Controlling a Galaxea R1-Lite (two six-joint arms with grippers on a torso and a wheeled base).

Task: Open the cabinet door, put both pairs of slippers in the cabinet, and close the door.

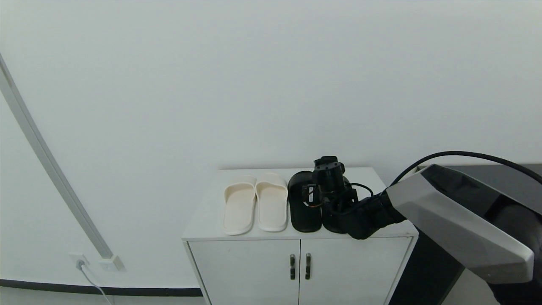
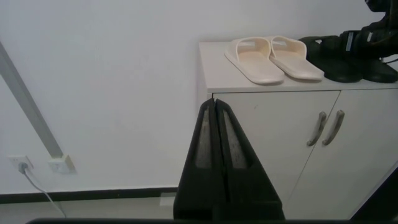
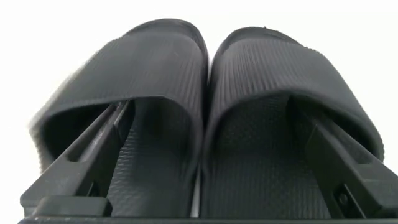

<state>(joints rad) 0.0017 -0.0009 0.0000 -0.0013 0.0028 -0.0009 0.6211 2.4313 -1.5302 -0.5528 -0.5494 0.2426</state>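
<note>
Right gripper fingers spread, one under each strap of black slippers, 3 o'clock of white slippers on cabinet top. Pinch pair together, then lift. Left gripper fingers pressed together.

Bright, soft, even light. Tops are lit and fronts dimmer, so it falls from above, and all shadows are soft. Head view: the wall is pale and flat. The white slippers are almost washed out against the cabinet top, with thin soft shadows at their edges. The black slippers go near solid black with little detail. The cabinet front is slightly darker than its top. Right wrist view: the background is blown to pure white; the strap ribbing catches light from above, with deep shadow under the straps. Left wrist view: the left gripper is dark in the foreground, with a dull grey sheen on its inner faces.
</note>
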